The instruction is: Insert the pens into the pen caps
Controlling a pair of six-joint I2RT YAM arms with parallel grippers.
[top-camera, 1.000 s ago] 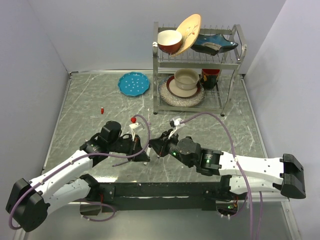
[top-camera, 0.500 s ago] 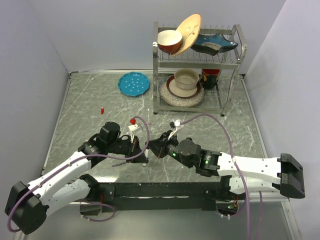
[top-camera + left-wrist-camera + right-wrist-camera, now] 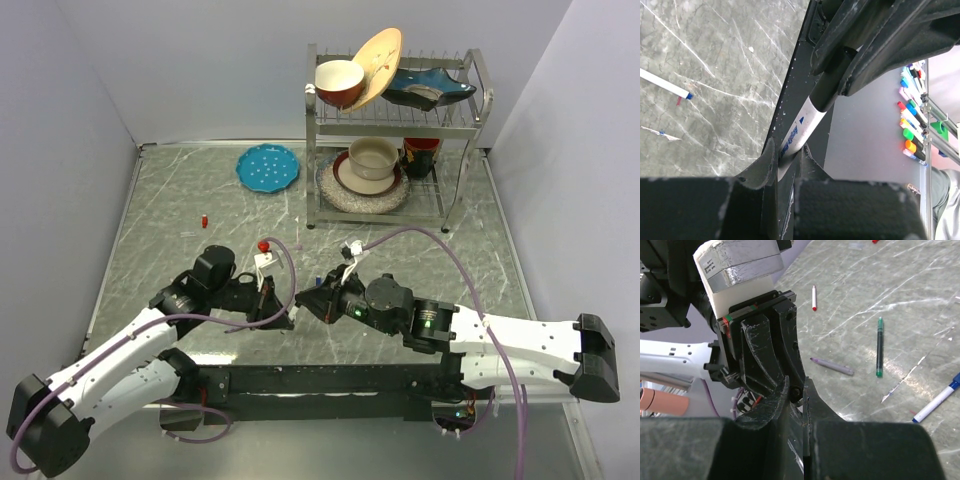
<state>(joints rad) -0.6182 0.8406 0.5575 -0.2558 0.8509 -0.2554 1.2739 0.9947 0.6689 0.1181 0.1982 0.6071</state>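
Note:
My left gripper (image 3: 788,152) is shut on a white pen (image 3: 801,126) with blue print. Its dark end runs up into a black pen cap (image 3: 832,82) pinched between the right gripper's fingers (image 3: 875,55). In the right wrist view my right gripper (image 3: 796,387) is shut on that black cap (image 3: 801,392), seen end-on. From above, the left gripper (image 3: 283,308) and right gripper (image 3: 306,300) meet tip to tip well above the table. On the table lie a red-ended pen (image 3: 814,297), a green pen (image 3: 879,347), a blue-ended pen (image 3: 940,400) and a purple-grey pen (image 3: 832,366).
A metal dish rack (image 3: 460,120) with bowls and plates stands at the back right. Left of it lies a teal plate (image 3: 268,167). A small red cap (image 3: 204,217) lies at the left. A black rail (image 3: 330,380) runs along the front edge.
Both grippers have drifted slightly toward the front together, still tip to tip. The right arm has shifted slightly toward the front. Neither grip has changed.

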